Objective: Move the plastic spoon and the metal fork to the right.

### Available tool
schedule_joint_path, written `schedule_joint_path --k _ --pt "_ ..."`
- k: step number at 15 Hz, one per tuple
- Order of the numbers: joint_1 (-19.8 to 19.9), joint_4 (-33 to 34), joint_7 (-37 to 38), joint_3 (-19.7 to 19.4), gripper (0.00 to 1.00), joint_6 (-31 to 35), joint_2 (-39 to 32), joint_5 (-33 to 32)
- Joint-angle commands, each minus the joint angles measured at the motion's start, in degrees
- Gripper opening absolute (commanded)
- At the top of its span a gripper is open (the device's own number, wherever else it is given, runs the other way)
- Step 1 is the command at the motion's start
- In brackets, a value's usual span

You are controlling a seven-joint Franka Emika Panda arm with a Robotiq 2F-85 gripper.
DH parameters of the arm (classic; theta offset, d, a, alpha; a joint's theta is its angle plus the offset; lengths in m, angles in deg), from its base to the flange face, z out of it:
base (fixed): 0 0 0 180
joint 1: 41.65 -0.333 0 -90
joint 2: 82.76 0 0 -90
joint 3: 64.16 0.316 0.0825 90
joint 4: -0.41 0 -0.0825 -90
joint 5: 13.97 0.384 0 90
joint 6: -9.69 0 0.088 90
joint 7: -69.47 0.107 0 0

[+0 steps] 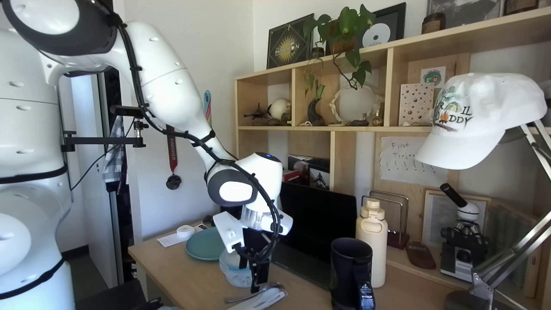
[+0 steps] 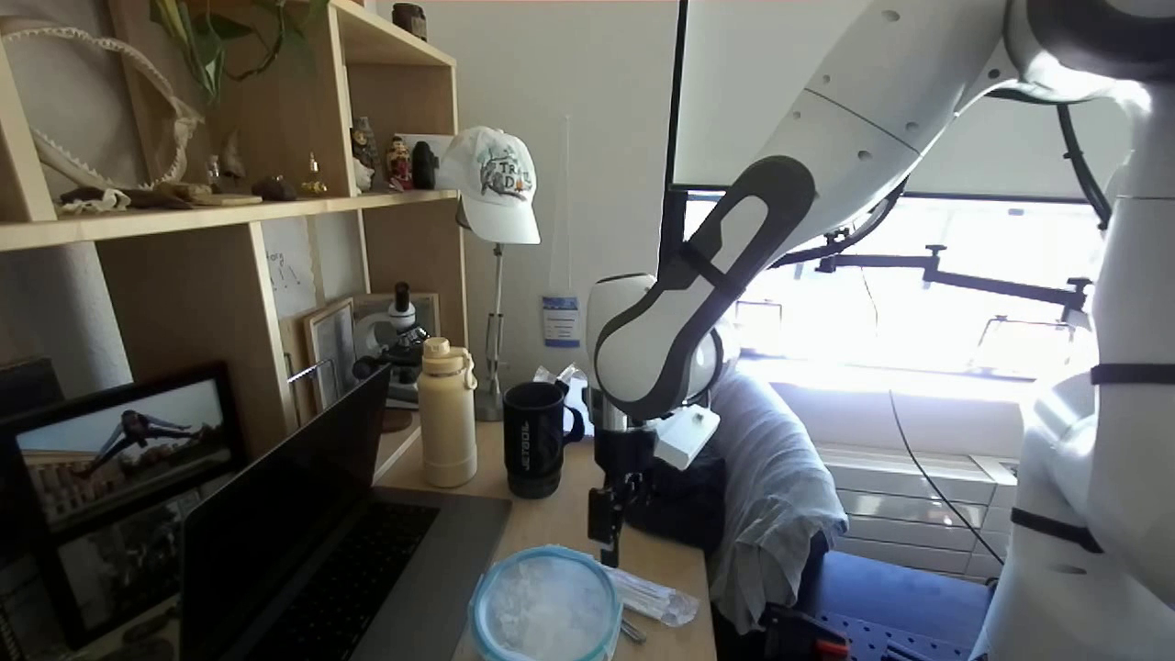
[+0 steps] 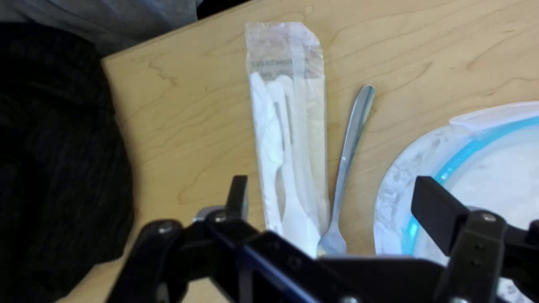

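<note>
Likely slippery, the plastic cutlery packet [image 3: 291, 143] near a tabletop [image 3: 181, 109] edge wants pinching mid-length; the stiffer metal fork [image 3: 344, 165], by its handle. My pincer [image 3: 332, 190] gapes.

White cap [image 1: 484, 114] crowns the desk lamp [image 2: 496, 330]

A cream bottle [image 1: 372, 247] stands near a black mug [image 2: 534, 441] and an open laptop [image 2: 340, 551]; a leafy plant [image 1: 348, 22] trails down the shelf [image 1: 388, 92]; a teal plate [image 1: 205, 244] lies near a round, blue-rimmed container [image 1: 235, 274]
</note>
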Motion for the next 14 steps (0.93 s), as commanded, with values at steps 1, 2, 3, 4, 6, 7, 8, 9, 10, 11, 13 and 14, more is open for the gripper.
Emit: schedule_joint_path --k 1,2,3,4,6,7,8,9,10,11,13,14 --pt "-2.7 0.3 4.6 0.4 1.0 -9.1 8.8 -4.7" --pt "-3.8 1.4 5.5 1.1 1.0 -12.1 10.5 -6.0" --pt "-4.8 2.6 6.4 1.8 1.0 -15.0 12.0 -6.9" --pt "-6.0 4.0 7.5 2.8 1.0 -17.9 13.5 -7.8" --pt "-8.0 6.7 9.0 4.7 1.0 -22.6 15.8 -8.9" --pt "-9.1 8.3 10.1 5.8 1.0 -24.9 16.9 -9.3" --pt "-9.9 9.4 10.7 6.6 1.0 -26.3 17.6 -9.6" --pt "-10.8 10.9 11.8 7.6 1.0 -28.4 18.3 -10.0" --pt "-11.5 12.3 12.7 8.6 1.0 -30.1 18.8 -10.6" --pt "-12.1 13.4 13.5 9.3 1.0 -31.6 19.2 -11.1" --pt "-13.0 15.3 15.3 10.6 1.0 -34.3 19.7 -11.9" --pt "-13.2 15.8 16.2 11.1 1.0 -35.0 19.9 -12.4"
